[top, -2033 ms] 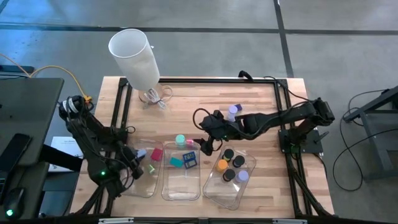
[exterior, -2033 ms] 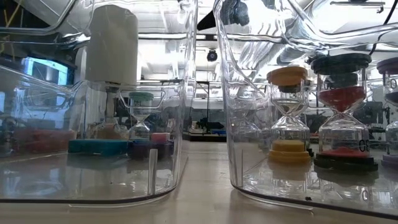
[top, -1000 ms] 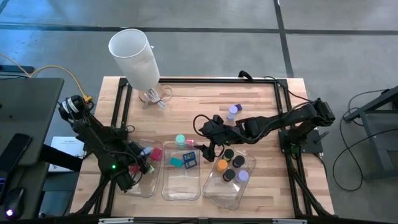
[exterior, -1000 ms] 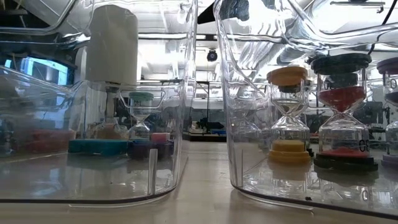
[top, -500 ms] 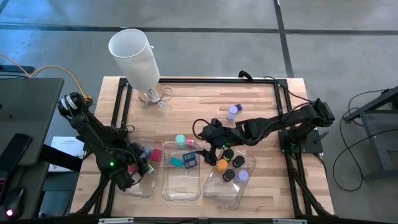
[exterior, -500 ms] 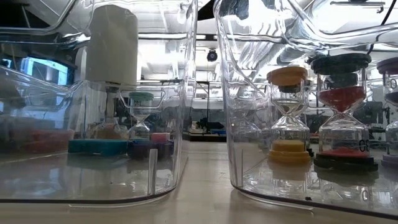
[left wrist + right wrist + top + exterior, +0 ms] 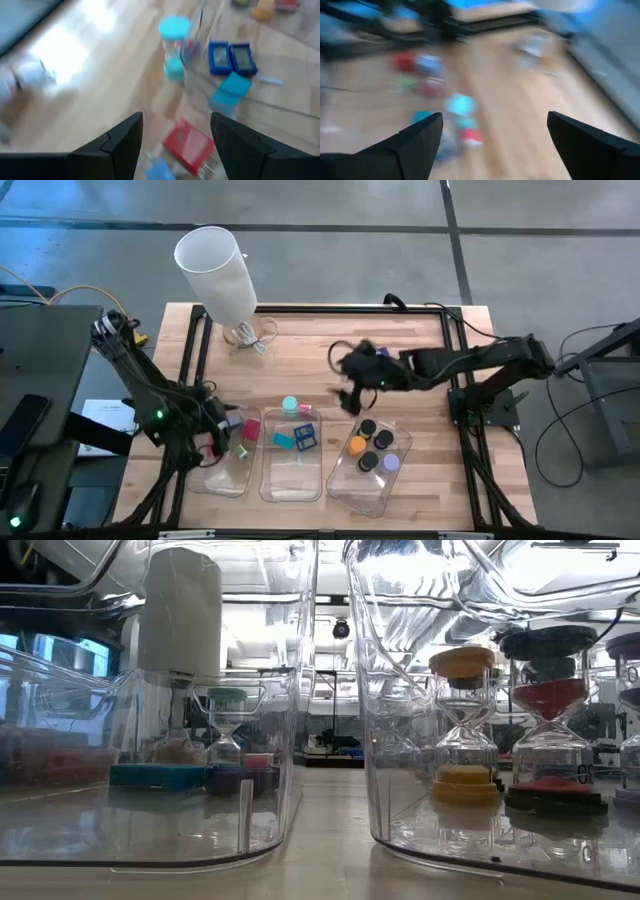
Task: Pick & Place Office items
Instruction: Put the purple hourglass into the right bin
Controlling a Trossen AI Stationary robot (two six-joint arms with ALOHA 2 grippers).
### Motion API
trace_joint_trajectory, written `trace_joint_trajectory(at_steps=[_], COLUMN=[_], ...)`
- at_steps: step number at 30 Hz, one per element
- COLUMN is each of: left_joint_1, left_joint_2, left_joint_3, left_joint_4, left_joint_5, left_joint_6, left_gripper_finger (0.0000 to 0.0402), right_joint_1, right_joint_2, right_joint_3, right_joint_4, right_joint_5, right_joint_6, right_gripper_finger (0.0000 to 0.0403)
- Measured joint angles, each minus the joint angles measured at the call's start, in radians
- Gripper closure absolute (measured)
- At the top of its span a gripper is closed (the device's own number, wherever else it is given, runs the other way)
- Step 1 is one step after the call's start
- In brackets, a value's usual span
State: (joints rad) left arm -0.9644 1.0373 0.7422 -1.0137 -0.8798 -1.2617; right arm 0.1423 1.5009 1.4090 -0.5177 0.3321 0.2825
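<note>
The office items lie in and around three clear trays. A red cube (image 7: 250, 427) and a green piece (image 7: 240, 450) are at the left tray (image 7: 222, 475). A teal block (image 7: 283, 440) and a blue block (image 7: 307, 437) lie in the middle tray, and a teal-capped hourglass (image 7: 290, 405) stands at its far rim. Orange (image 7: 357, 446), black and purple caps sit in the right tray (image 7: 365, 490). My left gripper (image 7: 222, 423) (image 7: 176, 120) hovers open by the left tray's far end. Over the table's middle, my right gripper (image 7: 350, 395) (image 7: 495, 117) is open and holds nothing.
A tall white cylinder (image 7: 218, 272) leans over the far left corner on a wire stand. A black frame (image 7: 330, 309) runs round the tabletop. In the low view the trays' clear walls and the hourglasses (image 7: 462, 720) fill the foreground.
My left gripper has risen and moved slightly toward the table's far edge, rolling as it went. My right gripper has lifted away from the trays' far ends, toward the table's far edge. The items in the trays have stayed put.
</note>
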Motion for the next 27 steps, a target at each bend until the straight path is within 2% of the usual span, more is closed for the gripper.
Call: trace_joint_trajectory(at_steps=[3,6,11,16,21,27], left_joint_1=[0.052,0.105,0.176,0.220,0.260,0.295], left_joint_2=[-0.087,-0.158,-0.224,-0.237,-0.238,-0.238], left_joint_3=[0.000,0.000,0.000,0.000,0.000,0.000], left_joint_4=[0.019,0.040,0.071,0.116,0.153,0.146], left_joint_5=[-0.055,-0.085,-0.087,-0.085,-0.056,-0.047], left_joint_6=[0.163,0.251,0.331,0.409,0.460,0.504], left_gripper_finger=[0.0177,0.0177,0.0177,0.0177,0.0178,0.0178], right_joint_1=[-0.046,-0.110,-0.219,-0.307,-0.370,-0.439], right_joint_2=[-0.017,-0.026,-0.022,-0.006,-0.007,-0.014], right_joint_3=[0.000,-0.002,-0.002,-0.002,-0.002,-0.002], right_joint_4=[-0.110,-0.215,-0.306,-0.349,-0.415,-0.579], right_joint_5=[0.138,0.190,0.159,0.163,0.167,0.140], right_joint_6=[0.005,0.048,0.130,0.190,0.162,0.185], right_gripper_finger=[0.0055,0.0055,0.0055,0.0055,0.0055,0.0055])
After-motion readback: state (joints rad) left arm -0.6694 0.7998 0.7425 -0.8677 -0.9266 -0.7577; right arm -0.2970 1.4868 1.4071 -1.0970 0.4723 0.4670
